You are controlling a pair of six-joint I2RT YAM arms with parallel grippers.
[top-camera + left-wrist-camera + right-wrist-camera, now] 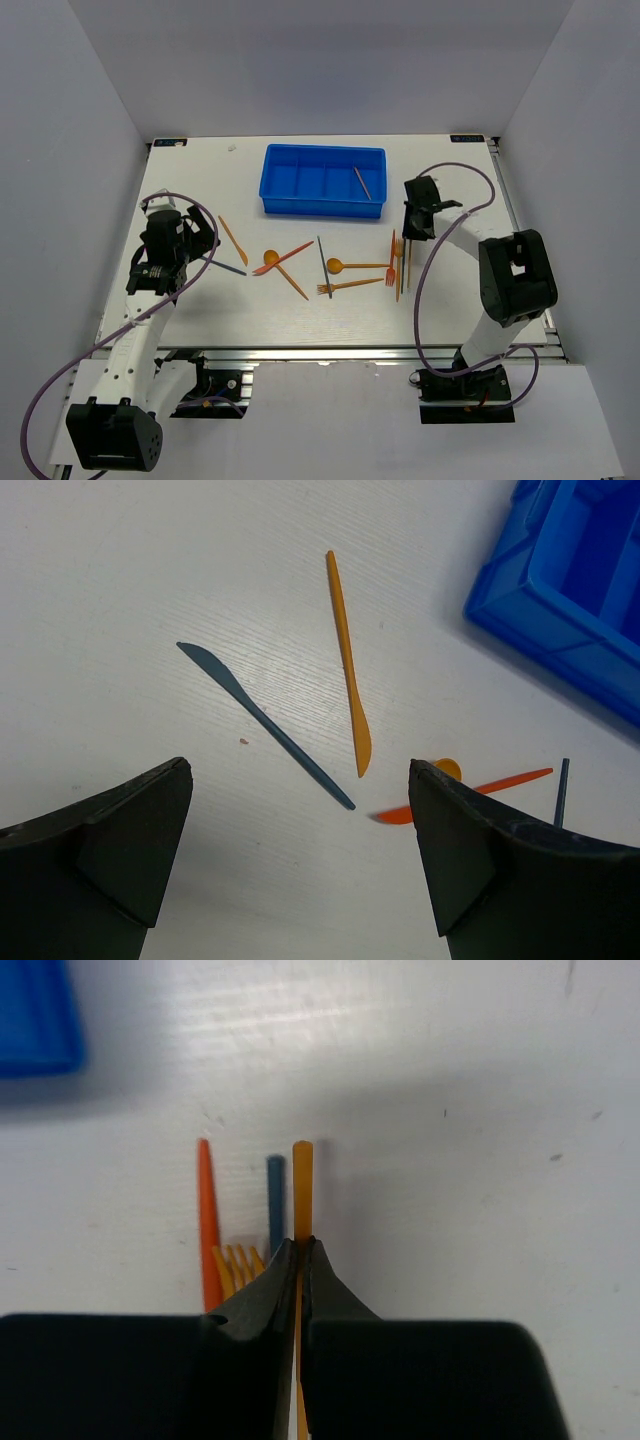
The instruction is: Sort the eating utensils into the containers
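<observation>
White table (pixel 480 1070) below, orange stick (pixel 302 1175) pinched in right hand (pixel 300 1248).

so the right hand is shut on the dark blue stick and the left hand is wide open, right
No, one thing is off: the right hand is shut on the orange stick, not the dark blue stick, which lies loose on the table just beside it. The right wrist view shows it. The left hand is wide open, as you said.
</observation>
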